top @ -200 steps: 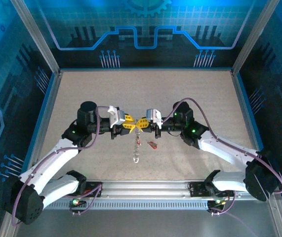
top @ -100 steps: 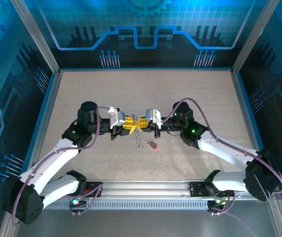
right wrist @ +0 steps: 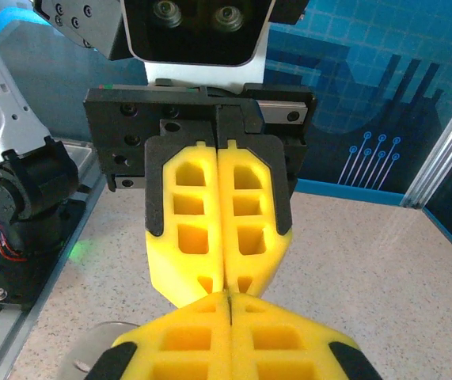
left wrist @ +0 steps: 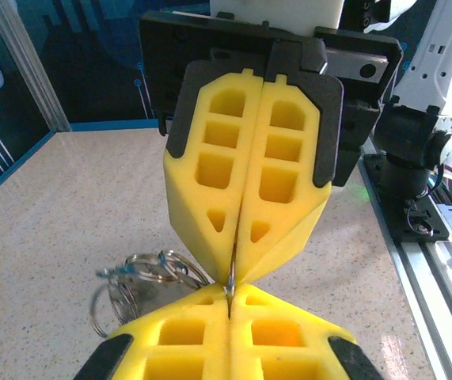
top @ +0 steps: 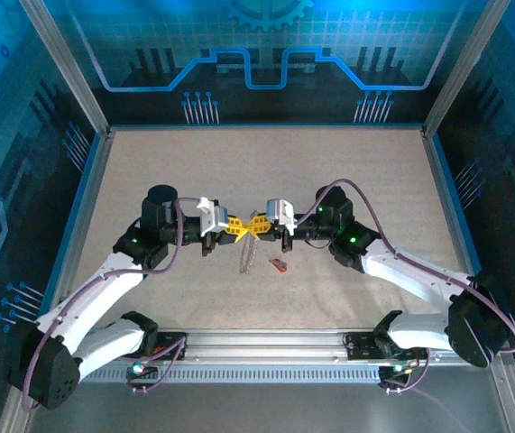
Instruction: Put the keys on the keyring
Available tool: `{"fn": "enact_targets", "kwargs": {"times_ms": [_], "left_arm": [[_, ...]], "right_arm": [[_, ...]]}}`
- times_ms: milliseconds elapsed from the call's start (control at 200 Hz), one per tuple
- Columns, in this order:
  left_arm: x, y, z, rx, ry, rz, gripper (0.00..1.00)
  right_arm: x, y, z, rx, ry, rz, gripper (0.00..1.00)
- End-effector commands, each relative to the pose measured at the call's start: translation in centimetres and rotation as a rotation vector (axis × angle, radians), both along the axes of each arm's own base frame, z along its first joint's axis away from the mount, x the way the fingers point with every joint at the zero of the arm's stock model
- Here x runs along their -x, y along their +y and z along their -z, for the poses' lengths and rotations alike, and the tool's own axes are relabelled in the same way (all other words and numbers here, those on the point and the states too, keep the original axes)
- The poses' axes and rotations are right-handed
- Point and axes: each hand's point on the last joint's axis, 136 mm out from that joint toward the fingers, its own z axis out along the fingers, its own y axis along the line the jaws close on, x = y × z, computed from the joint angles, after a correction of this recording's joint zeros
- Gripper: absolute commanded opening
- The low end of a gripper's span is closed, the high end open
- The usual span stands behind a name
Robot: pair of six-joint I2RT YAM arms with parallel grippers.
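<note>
Since 1 second earlier, the left gripper has been closed, and the keyring, which then dangled in a long strand towards the near edge, has been gathered into a shorter bunch.

Both grippers are now met tip to tip above the middle of the table. Each pair of yellow fingers is pressed fully together. In the left wrist view a thin wire of the keyring is seen nipped at the seam where the tips meet, with the rest of the loops hanging below and to one side. The right gripper appears to be pinched on the same stretch of wire.

1 red-headed key is lying on the table just right of the hanging loops, not yet threaded. Whether the 2nd key is already on the ring cannot be told.

The ring is probably being handed over or steadied. The hold is best confirmed in 1 gripper before the other is released, as so thin a wire could easily be dropped. The loops should be kept lifted off the table and untwisted. The key should then be taken with its hole left clear.
</note>
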Motion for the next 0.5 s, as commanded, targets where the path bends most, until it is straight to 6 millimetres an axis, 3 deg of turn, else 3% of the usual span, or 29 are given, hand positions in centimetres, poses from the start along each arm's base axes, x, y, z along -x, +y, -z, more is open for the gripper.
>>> {"fn": "enact_targets", "kwargs": {"times_ms": [0,130,495], "left_arm": [[0.2,-0.1,-1.0,0.014,-0.058,0.003,0.00],[0.2,0.1,-0.9,0.004,-0.088,-0.008,0.00],[0.6,0.1,-0.5,-0.021,-0.101,0.010,0.00]], "right_arm": [[1.3,0.3,-0.9,-0.005,-0.071,-0.030,0.17],[1.2,-0.9,0.3,0.089,-0.103,0.016,0.28],[1.2,-1.7,1.6,0.185,-0.107,0.031,0.32]]}}
